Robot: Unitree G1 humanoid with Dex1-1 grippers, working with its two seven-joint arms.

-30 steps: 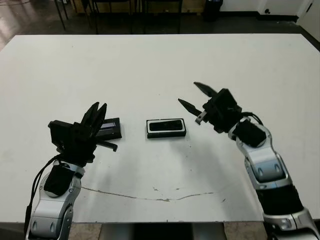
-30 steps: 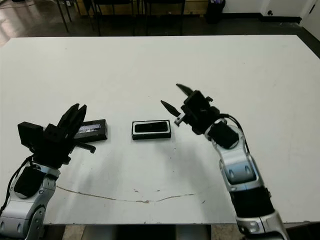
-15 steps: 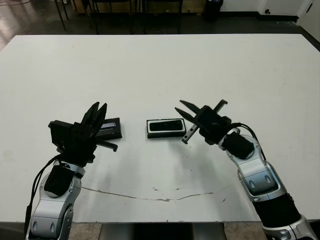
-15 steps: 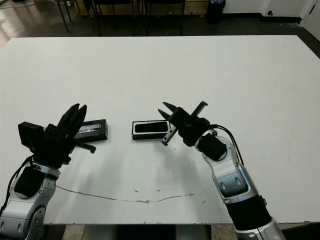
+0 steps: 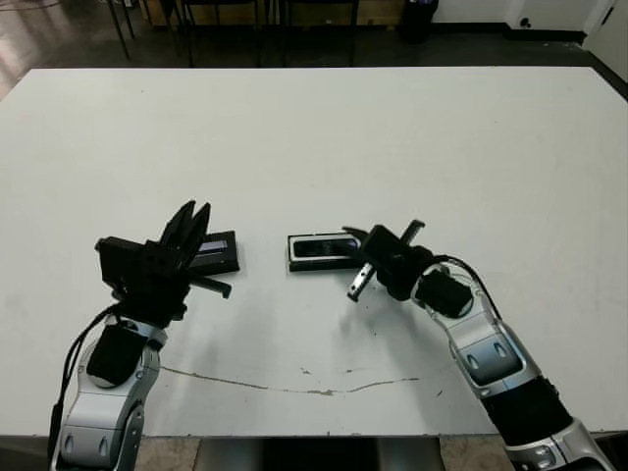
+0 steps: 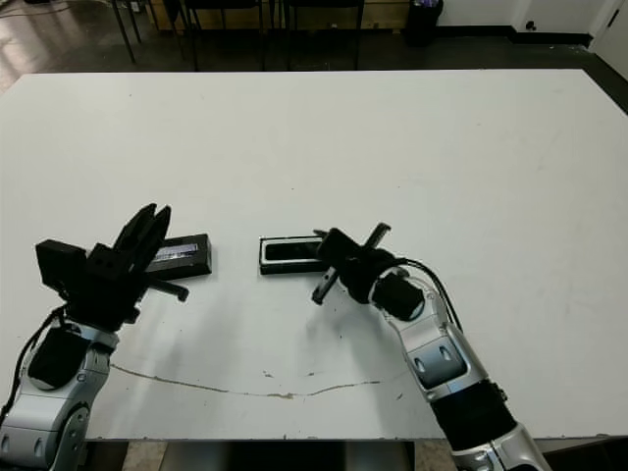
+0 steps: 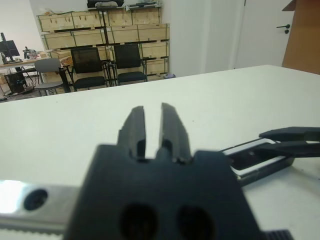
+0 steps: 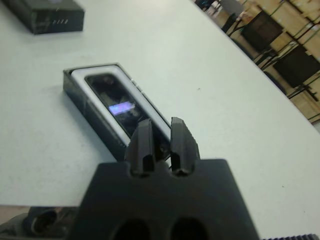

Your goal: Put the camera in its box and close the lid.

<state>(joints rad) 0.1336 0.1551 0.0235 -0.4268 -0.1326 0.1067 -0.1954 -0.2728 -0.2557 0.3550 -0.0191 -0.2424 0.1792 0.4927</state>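
Note:
The box (image 5: 292, 241), black with white lining, lies open at the table's middle. Inside it rests the camera (image 8: 117, 102), its bluish screen facing up. My right gripper (image 5: 351, 235) is low over the box's right end, its fingers (image 8: 144, 136) drawn together and empty; whether they touch the box I cannot tell. To the left of the box, the black lid (image 5: 218, 253) with its pale strip lies flat on the table. My left gripper (image 5: 192, 222) hovers just left of the lid, shut and holding nothing.
A thin dark scratch (image 5: 294, 385) crosses the white table (image 5: 314, 128) near its front edge. Black chairs (image 7: 107, 62) and stacked wooden crates (image 7: 100, 22) stand beyond the far edge.
My right gripper has swung down and left to the box's right end, and its fingers have drawn together from wide open. The left arm, lid and box have not moved.

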